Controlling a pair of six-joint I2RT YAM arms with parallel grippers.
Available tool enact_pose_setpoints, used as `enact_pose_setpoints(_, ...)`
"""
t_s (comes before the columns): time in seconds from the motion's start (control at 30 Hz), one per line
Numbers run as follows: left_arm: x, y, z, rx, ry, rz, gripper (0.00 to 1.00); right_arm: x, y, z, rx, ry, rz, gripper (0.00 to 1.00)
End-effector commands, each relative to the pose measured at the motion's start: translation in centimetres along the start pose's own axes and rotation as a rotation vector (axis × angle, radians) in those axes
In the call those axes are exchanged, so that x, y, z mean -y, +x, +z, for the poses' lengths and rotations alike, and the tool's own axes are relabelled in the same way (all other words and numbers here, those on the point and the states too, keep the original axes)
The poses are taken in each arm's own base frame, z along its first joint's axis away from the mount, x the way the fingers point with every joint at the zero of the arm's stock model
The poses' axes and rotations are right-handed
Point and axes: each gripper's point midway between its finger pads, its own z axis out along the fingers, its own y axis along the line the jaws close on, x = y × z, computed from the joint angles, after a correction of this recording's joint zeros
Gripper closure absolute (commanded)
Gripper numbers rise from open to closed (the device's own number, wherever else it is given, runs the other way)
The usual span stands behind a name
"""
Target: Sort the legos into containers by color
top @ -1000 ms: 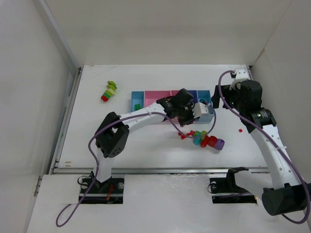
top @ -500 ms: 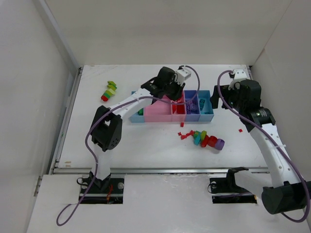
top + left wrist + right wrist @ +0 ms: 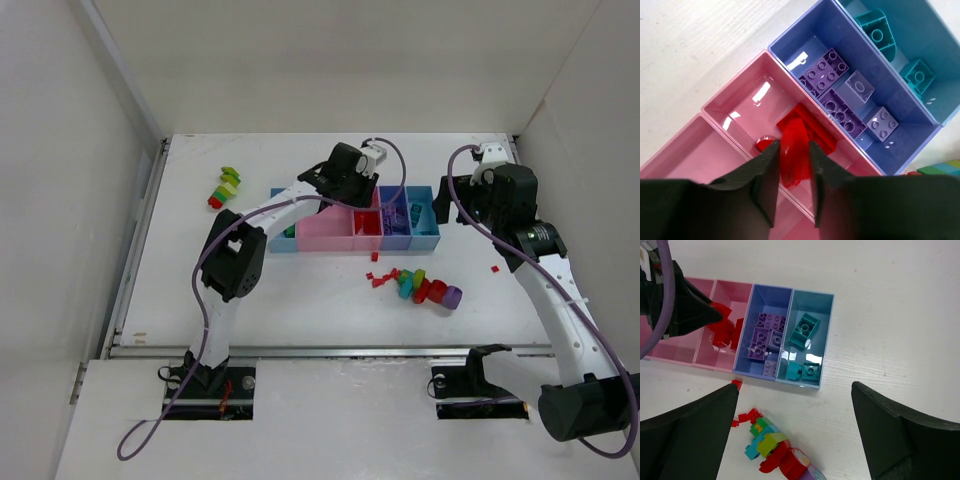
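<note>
the left end effector [image 3: 792, 156] hangs over the narrow pink tray [image 3: 740, 107], fingers clamped on a red brick [image 3: 791, 147], with more red lying in the tray beneath. the purple tray [image 3: 790, 45] just beside it holds purple bricks [image 3: 840, 100]; the end blue tray [image 3: 825, 305] holds teal bricks [image 3: 803, 330]. the right end effector [image 3: 794, 386] hovers with fingers wide apart. a mixed pile [image 3: 422, 286] lies on the surface [image 3: 300, 290] near the trays, and a chain [image 3: 225, 186] lies well apart to the left.
</note>
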Motion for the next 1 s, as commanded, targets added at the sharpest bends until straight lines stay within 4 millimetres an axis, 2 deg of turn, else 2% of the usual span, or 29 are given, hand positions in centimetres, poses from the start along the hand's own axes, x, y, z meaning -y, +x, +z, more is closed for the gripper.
enact_pose_setpoints(0.0, 0.5, -3.8, -1.6, 0.095, -0.001, -0.006, 0.73, -0.1, -2.8, -0.8, 0.082, -0.003, -0.006, 0.0)
enact_pose_setpoints(0.03, 0.6, -3.8, -1.6, 0.094, 0.008, -0.006, 0.66, -0.1, -2.8, -0.8, 0.082, -0.003, -0.006, 0.0)
enact_pose_setpoints(0.07, 0.7, -4.0, -2.0, 0.095, 0.008, -0.006, 0.52, -0.1, -2.8, -0.8, 0.082, -0.003, -0.006, 0.0)
enact_pose_setpoints(0.13, 0.9, -3.8, -2.0, 0.086, 0.018, -0.007, 0.41, -0.1, -2.8, -0.8, 0.082, -0.003, -0.006, 0.0)
enact_pose_setpoints(0.2, 1.3, -4.6, -2.8, 0.106, 0.029, -0.002, 0.32, 0.0, -2.8, -0.8, 0.082, -0.003, -0.02, 0.0)
enact_pose_setpoints(0.33, 1.4, -5.3, -3.9, 0.116, 0.029, 0.02, 0.29, -0.4, -2.6, -1.0, 0.071, -0.019, -0.048, 0.0)
enact_pose_setpoints(0.43, 1.2, -7.0, -6.1, 0.147, -0.01, 0.022, 0.29, -1.0, -1.0, -0.9, 0.003, -0.039, -0.079, 0.0)
enact_pose_setpoints(0.5, 0.8, -7.7, -7.6, 0.162, -0.054, 0.021, 0.31, -2.2, 0.5, -1.1, -0.05, -0.063, -0.101, 0.0)
enact_pose_setpoints(0.53, -0.2, -8.7, -9.7, 0.189, -0.114, 0.014, 0.31, -2.6, 1.4, -1.0, -0.077, -0.065, -0.093, 0.0)
enact_pose_setpoints(0.6, -1.6, -9.6, -12.1, 0.211, -0.194, 0.029, 0.32, -4.3, 3.1, -0.6, -0.12, -0.082, -0.078, 0.0)
enact_pose_setpoints(0.63, -2.0, -9.8, -14.2, 0.22, -0.238, 0.025, 0.32, -5.0, 4.7, -0.3, -0.156, -0.088, -0.065, 0.0)
enact_pose_setpoints(0.67, -4.1, -9.4, -15.6, 0.216, -0.349, 0.019, 0.32, -6.3, 5.1, -0.3, -0.156, -0.092, -0.039, 0.0)
enact_pose_setpoints(0.73, -6.0, -8.7, -18.0, 0.209, -0.464, 0.003, 0.32, -7.5, 6.0, 0.3, -0.156, -0.078, -0.002, 0.0)
enact_pose_setpoints(0.77, -7.6, -7.6, -20.2, 0.208, -0.569, -0.026, 0.32, -8.2, 6.4, 0.7, -0.165, -0.067, 0.058, 0.0)
enact_pose_setpoints(0.8, -8.5, -6.8, -21.3, 0.206, -0.615, -0.044, 0.32, -8.8, 6.4, 0.8, -0.155, -0.068, 0.085, 0.0)
enact_pose_setpoints(0.83, -8.9, -5.8, -22.1, 0.198, -0.645, -0.046, 0.32, -10.3, 6.6, 1.1, -0.149, -0.101, 0.092, 0.0)
enact_pose_setpoints(0.87, -8.7, -5.9, -24.1, 0.235, -0.661, -0.051, 0.32, -11.1, 7.6, 1.6, -0.184, -0.11, 0.084, 0.0)
enact_pose_setpoints(0.9, -9.3, -3.5, -24.1, 0.185, -0.694, -0.04, 0.31, -11.5, 8.2, 2.1, -0.203, -0.089, 0.102, 0.0)
enact_pose_setpoints(0.97, -10.2, -1.9, -25.0, 0.167, -0.723, -0.052, 0.31, -12.3, 9.4, 2.6, -0.256, -0.073, 0.091, 0.0)
